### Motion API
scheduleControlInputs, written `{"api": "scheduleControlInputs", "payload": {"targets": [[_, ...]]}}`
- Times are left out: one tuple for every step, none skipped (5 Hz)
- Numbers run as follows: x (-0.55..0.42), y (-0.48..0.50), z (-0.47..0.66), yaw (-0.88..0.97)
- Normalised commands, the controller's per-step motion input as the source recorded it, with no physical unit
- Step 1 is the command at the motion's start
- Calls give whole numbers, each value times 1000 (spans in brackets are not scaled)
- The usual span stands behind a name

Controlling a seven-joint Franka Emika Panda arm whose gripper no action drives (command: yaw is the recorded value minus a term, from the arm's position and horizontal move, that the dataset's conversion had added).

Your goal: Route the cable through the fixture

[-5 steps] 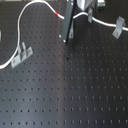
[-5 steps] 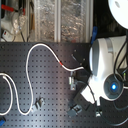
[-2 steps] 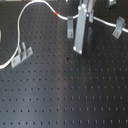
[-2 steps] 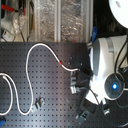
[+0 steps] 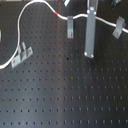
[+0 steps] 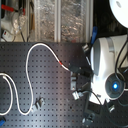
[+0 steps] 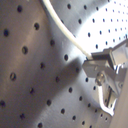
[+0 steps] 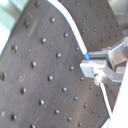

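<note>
The white cable [image 5: 20, 25] runs from the first exterior view's left past a metal clip [image 5: 22, 52], arches up, and carries its red band [image 5: 59, 11] just before the middle clip [image 5: 70, 26]. It goes on to the right clip [image 5: 118, 26]. My gripper [image 5: 90, 49] shows as one long grey bar between the middle and right clips, and the cable crosses it. The fingers look shut on the cable. In the second exterior view the cable [image 6: 30, 60] ends at the gripper [image 6: 76, 75]. Both wrist views show the cable [image 7: 65, 27] [image 8: 70, 25] held between the fingers.
All of it sits on a black perforated board [image 5: 60, 95]. The white robot body [image 6: 107, 65] fills the second exterior view's right. Clear boxes [image 6: 55, 20] stand behind the board. A loose cable loop [image 6: 12, 95] lies at the second exterior view's left.
My gripper has moved toward the first exterior view's right, from beside the middle clip to between the middle and right clips. The cable stretch there has stayed in place.
</note>
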Motion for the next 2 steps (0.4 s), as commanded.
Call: {"api": "scheduleControlInputs", "payload": {"targets": [[0,2,63,-1000],[0,1,31,-1000]]}}
